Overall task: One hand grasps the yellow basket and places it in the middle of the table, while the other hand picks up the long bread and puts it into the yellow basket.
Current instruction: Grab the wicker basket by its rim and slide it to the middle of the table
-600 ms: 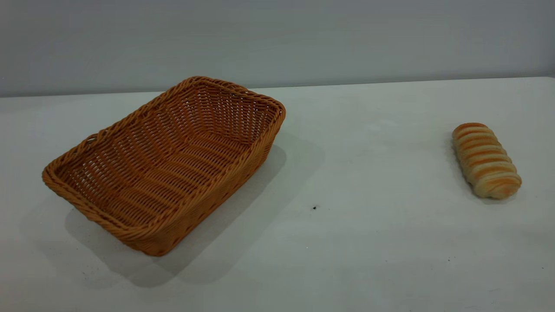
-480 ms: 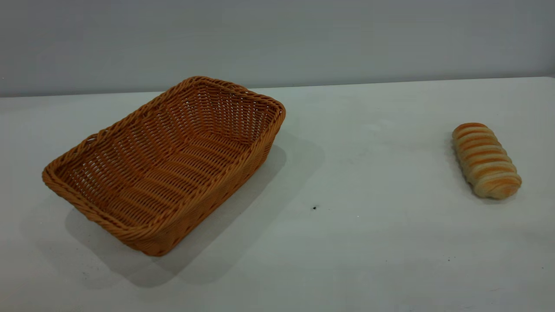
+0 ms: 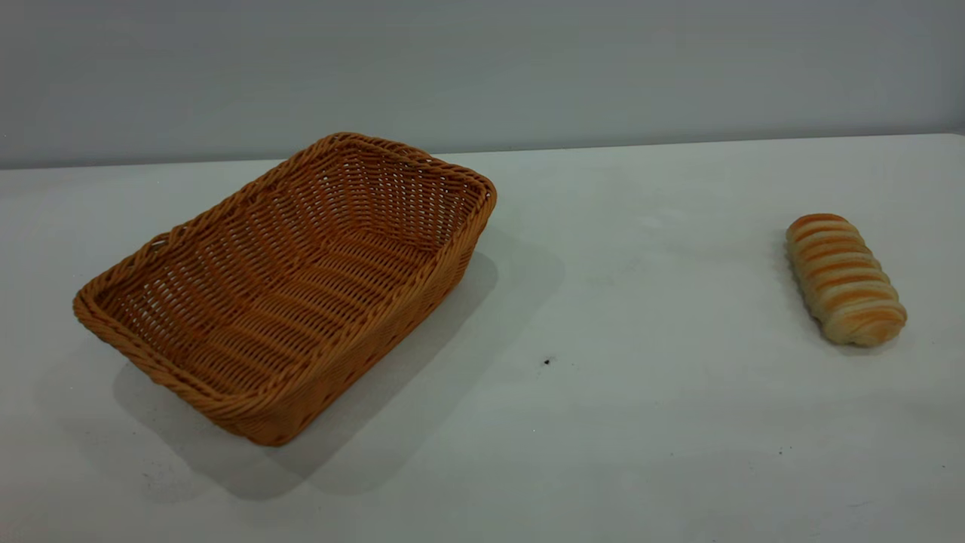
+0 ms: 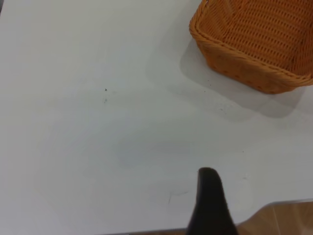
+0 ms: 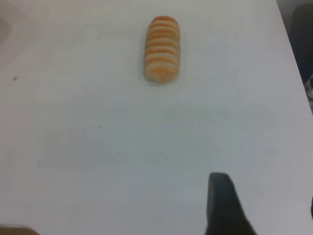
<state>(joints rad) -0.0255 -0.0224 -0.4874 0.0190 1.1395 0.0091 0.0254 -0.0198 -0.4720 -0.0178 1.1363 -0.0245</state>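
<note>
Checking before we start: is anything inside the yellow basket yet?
No. The yellow basket shows only its bare woven bottom. The near wall hides a strip of the floor. The long bread lies apart on the table.

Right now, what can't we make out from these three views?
- Both arms: outside the exterior view entirely.
- Left gripper: the left wrist view shows one dark finger cut off by the picture's edge; open or shut is unclear.
- Right gripper: the same in the right wrist view, one finger only.
- Yellow basket: cropped at the left wrist view's edge.
- Long bread: its underside rests on the table, unseen.
</note>
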